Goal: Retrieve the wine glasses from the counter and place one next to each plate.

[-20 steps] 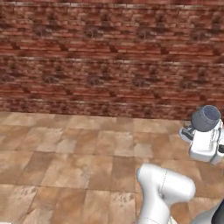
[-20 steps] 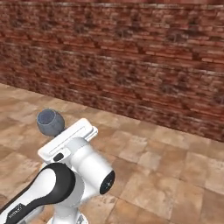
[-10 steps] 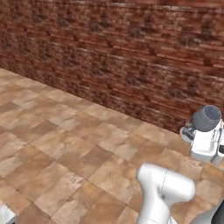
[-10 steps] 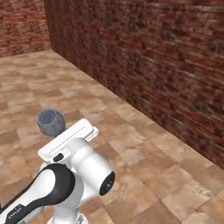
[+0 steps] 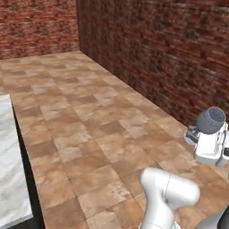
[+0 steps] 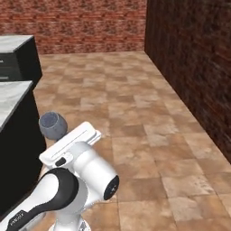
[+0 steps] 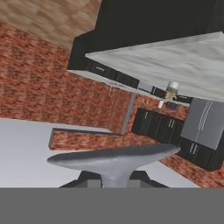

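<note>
Robot arm (image 6: 85, 171) showing glossy white rounded casings, a black band wrapping one joint and a black round cap on its side; a flat white flange (image 6: 70, 143) topping the wrist, bearing a small dark slot.

Wine glass foot (image 7: 114, 159) close up — marble island (image 7: 175, 65) beyond, upside down

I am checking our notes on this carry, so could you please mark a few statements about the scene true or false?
1. The gripper is closed on the stem of a bluish-grey stemmed wine glass. True.
2. The glass's bowl is shattered. False: it looks whole.
3. A dark red brick wall stands to the robot's right. True.
4. The floor is green carpet. False: brown stone tiles.
5. A white marble worktop shows at the left of the right base view. True.
</note>
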You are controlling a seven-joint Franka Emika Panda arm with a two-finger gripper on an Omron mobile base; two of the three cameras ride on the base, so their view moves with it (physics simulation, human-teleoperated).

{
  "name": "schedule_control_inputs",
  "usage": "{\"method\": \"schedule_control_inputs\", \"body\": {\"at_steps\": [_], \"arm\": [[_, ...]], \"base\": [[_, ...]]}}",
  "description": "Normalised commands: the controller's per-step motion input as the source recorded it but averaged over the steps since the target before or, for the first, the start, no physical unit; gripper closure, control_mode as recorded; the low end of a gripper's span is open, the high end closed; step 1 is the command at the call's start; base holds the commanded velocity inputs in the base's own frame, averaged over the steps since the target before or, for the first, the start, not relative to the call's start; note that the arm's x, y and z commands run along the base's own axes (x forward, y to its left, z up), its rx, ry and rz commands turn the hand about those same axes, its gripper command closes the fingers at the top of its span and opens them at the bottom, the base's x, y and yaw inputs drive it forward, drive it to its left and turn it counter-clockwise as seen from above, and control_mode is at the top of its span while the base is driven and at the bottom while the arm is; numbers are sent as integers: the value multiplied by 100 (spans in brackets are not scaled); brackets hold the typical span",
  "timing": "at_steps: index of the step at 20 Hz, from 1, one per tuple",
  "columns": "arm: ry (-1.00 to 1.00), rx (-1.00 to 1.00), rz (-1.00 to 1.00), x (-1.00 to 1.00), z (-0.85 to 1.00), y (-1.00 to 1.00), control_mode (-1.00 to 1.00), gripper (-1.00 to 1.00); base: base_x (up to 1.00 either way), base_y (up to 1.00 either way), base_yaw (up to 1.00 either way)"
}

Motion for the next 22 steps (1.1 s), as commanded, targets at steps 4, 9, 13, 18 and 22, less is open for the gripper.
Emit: {"method": "schedule_control_inputs", "body": {"at_steps": [4, 9, 13, 18, 22], "arm": [[0, 0, 0, 0, 0, 0, 100, 100], [0, 0, 0, 0, 0, 0, 100, 100], [0, 0, 0, 0, 0, 0, 100, 100], [0, 0, 0, 0, 0, 0, 100, 100], [0, 0, 0, 0, 0, 0, 100, 100]], "base": [[100, -71, 15], [100, -40, 7], [100, -6, 9], [100, 0, 11], [100, 0, 13]]}}
